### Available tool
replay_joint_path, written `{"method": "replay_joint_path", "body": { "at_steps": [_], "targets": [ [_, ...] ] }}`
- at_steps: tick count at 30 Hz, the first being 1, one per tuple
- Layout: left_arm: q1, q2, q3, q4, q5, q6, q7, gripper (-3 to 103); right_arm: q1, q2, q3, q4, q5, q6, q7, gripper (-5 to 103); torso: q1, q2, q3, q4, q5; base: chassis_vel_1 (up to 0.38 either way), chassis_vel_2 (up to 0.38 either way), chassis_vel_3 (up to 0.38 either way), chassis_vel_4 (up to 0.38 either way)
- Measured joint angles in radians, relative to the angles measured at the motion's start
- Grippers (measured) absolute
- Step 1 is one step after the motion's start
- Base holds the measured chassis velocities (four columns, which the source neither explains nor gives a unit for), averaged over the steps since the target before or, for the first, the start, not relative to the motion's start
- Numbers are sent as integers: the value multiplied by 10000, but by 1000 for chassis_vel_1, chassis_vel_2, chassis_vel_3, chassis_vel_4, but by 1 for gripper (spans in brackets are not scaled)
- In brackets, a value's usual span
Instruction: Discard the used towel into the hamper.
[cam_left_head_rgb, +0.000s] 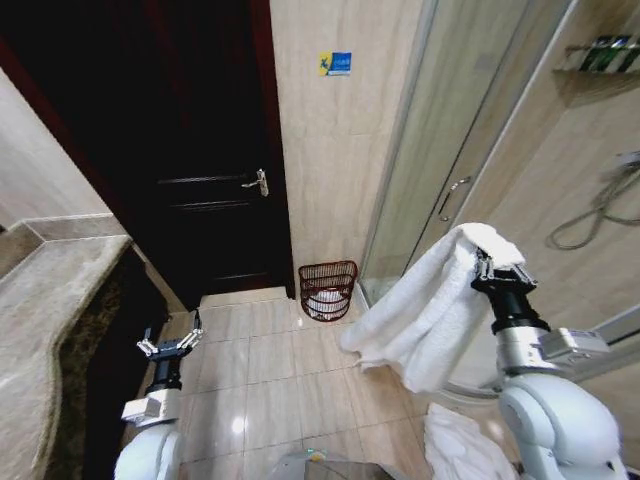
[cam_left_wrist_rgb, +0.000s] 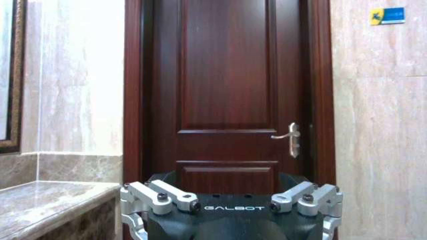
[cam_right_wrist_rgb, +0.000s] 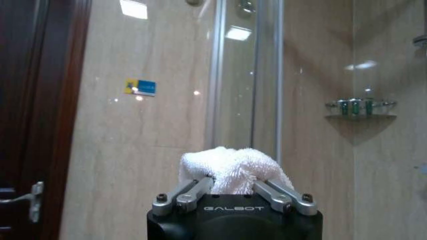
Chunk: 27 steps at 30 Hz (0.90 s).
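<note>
Right tool (cam_left_head_rgb: 487, 268) pinching fluffy white towel (cam_left_head_rgb: 425, 310), openwork hamper (cam_left_head_rgb: 327, 290) beyond

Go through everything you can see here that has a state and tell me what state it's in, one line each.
Towel: held up, draped from the right gripper.
Right gripper: shut on the towel.
Left gripper: open, holding nothing, raised well above the floor.
Hamper: upright on the floor by the wall, something white inside.
Door: closed.
Second white cloth: lying on the floor by the right arm.
</note>
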Motion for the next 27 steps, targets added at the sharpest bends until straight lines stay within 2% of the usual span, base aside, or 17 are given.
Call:
{"method": "replay_joint_path", "body": {
  "at_steps": [4,12,19,27],
  "targets": [
    [45,-41,22,-4,1,86,-6,100,30,-13,-9,-2,53,44,-7,10,0,0,0,1,-2,132,122,-134,-117],
    [-43,-5,16,113,19,-127,-35,100,83,28,-67,-6,162,180,-32,10,3,-1,1,1,2,47,55,-49,-57],
    [-11,-46,-37,-81,-112,274,-31,100,14,157,-87,-6,0,173,-190,10,3,-1,1,-1,3,-12,-25,11,10],
    [45,-54,-70,-18,-92,285,-25,100,-64,238,-48,-6,-32,168,-225,10,3,0,0,1,-1,18,19,9,12]
  ]
}}
